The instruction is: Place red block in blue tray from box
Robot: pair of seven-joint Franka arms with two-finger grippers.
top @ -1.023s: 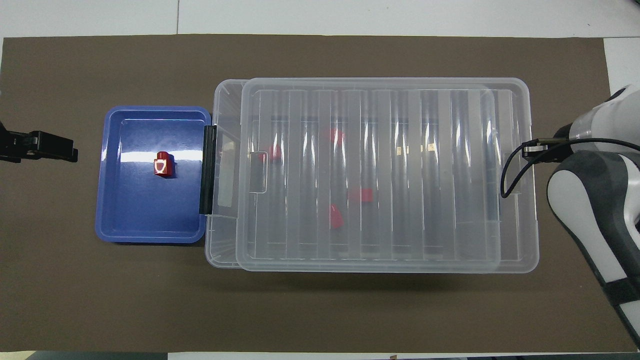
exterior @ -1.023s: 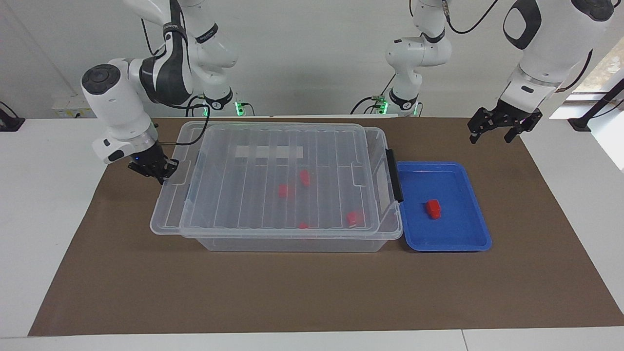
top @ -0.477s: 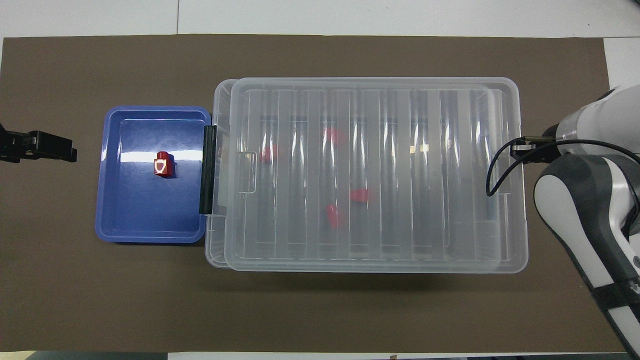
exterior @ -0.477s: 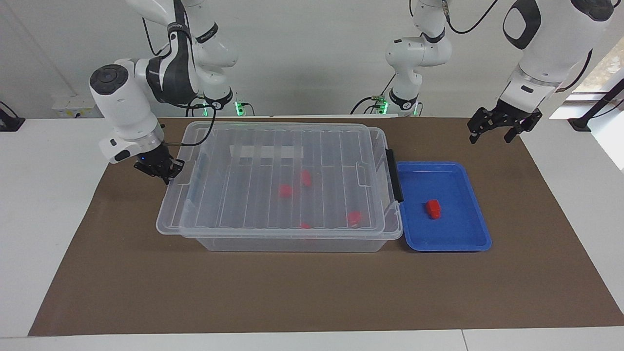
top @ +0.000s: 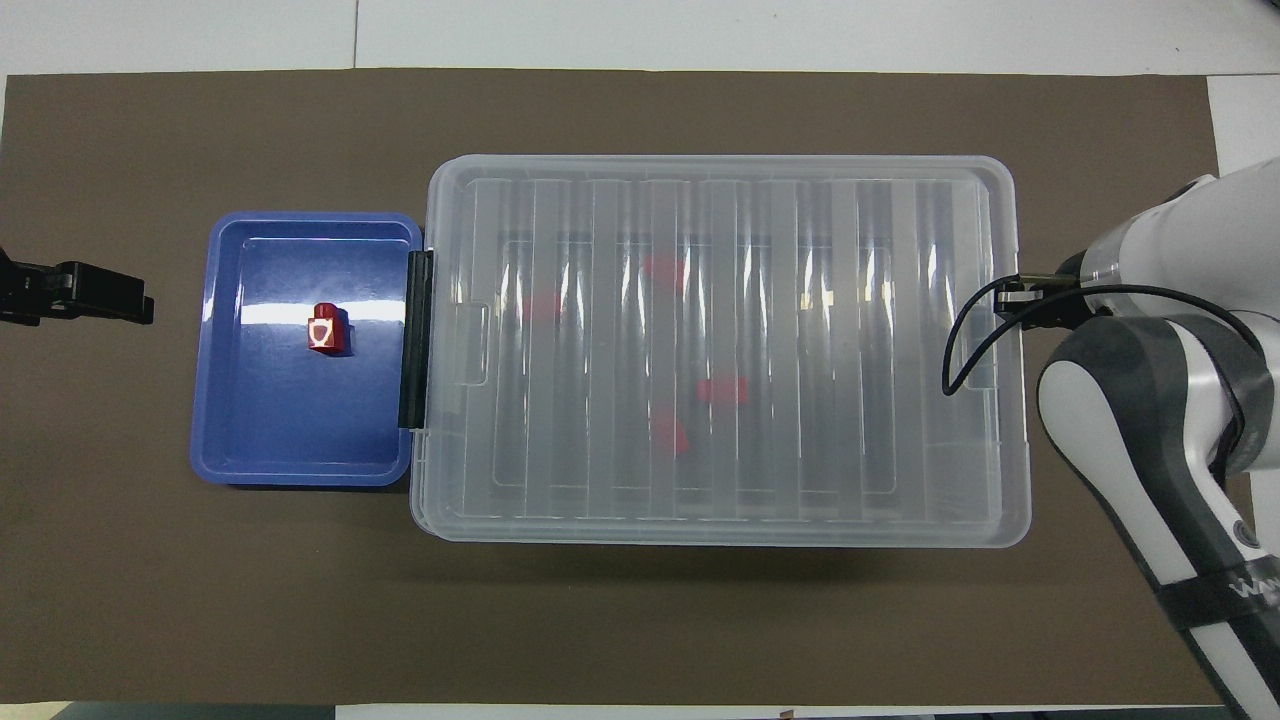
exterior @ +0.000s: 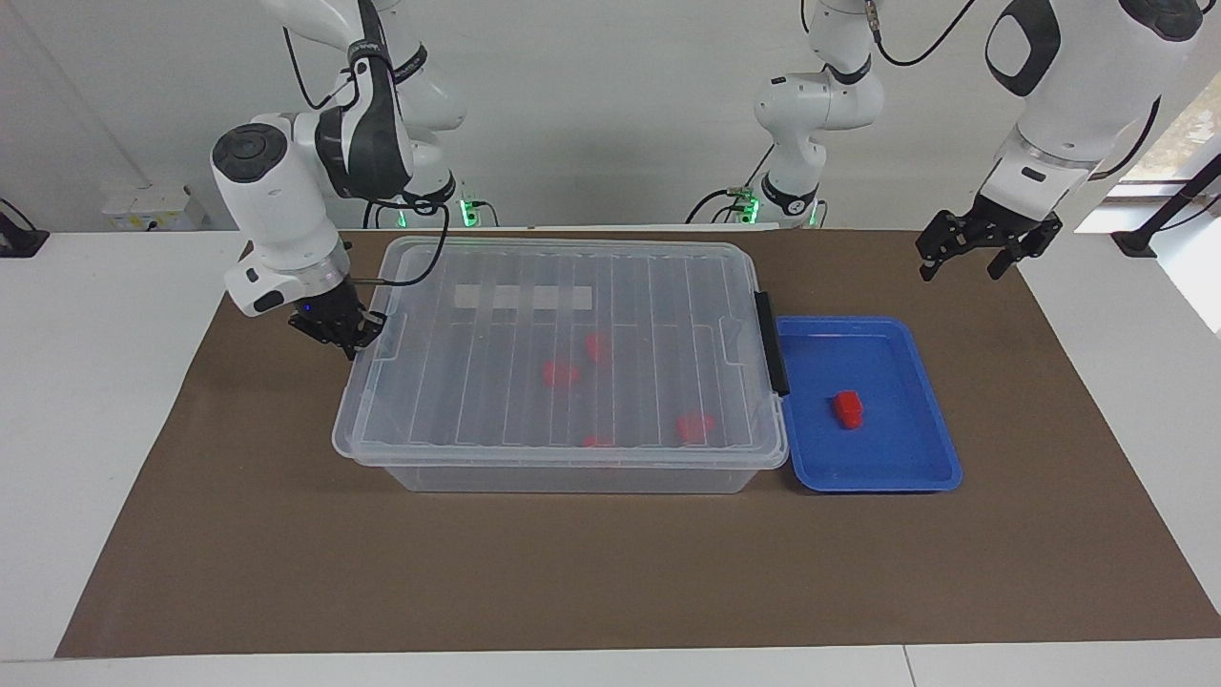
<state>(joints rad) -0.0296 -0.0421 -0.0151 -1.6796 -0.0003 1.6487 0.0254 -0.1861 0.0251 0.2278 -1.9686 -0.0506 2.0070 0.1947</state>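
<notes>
Block of red lies in the blue tray, which touches the latch end of the box on my worktop. My left claw hangs open over the mat near the tray, apart from the block. My right claw is closed on the lid at the box's other end, well apart from the block. Other red pieces sit under the lid.

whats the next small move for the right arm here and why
Probably let go of the lid and lift clear. The right pincer is at the lid's end tab, and the lid now lies squarely over the box. A red block already sits in the blue tray. The left pincer waits, open, over the mat.
</notes>
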